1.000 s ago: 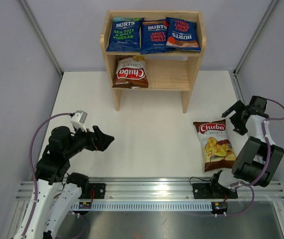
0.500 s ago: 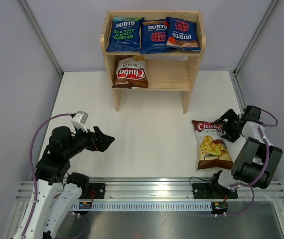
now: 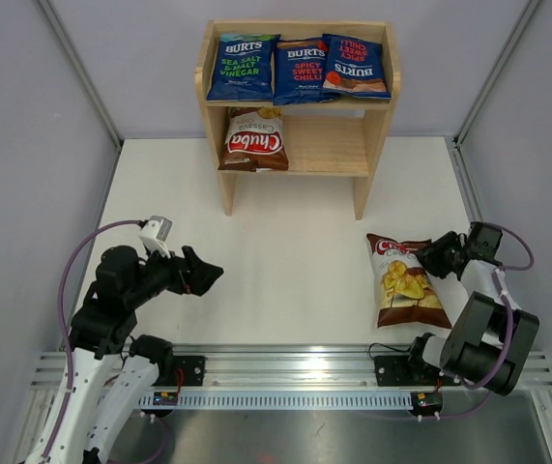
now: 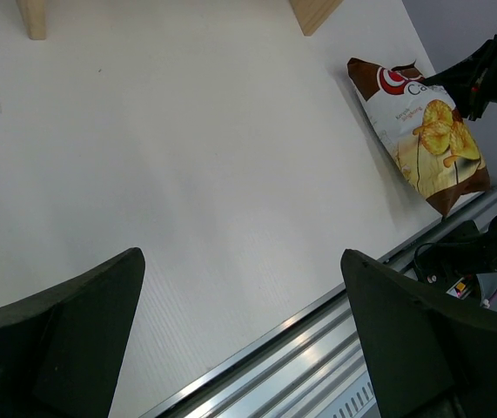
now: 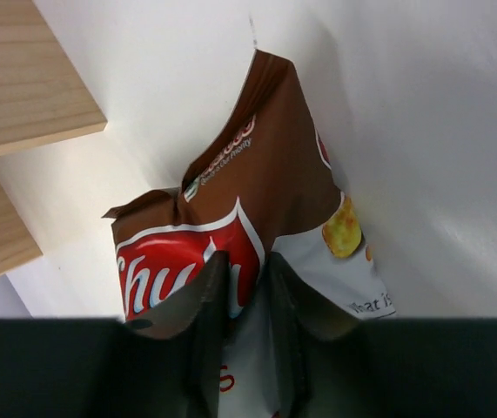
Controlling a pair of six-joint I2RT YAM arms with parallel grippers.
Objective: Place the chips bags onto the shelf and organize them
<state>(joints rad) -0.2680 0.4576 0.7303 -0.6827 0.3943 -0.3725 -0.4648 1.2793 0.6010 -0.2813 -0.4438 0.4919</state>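
One brown Chuba chips bag point(image 3: 406, 285) lies on the white table at the right, its right edge lifted and crumpled. My right gripper point(image 3: 430, 258) is shut on that edge; in the right wrist view the fingers point(image 5: 209, 292) pinch the bag point(image 5: 265, 174) near its red logo. The wooden shelf point(image 3: 378, 106) stands at the back. Three dark blue Burts bags point(image 3: 301, 70) lie on its top tier and another Chuba bag point(image 3: 254, 141) on the lower tier's left. My left gripper point(image 3: 213, 275) hovers open and empty over the left of the table, far from the bag point(image 4: 426, 131).
The metal rail point(image 3: 295, 372) runs along the near table edge. Grey walls close in left and right. The shelf's legs point(image 4: 32, 17) stand on the table at the back. The lower tier's right half point(image 3: 329, 145) is bare wood.
My right gripper swung down and left to the bag's right edge and closed on it. The bag shifted left and tilted up. The left arm stayed still.
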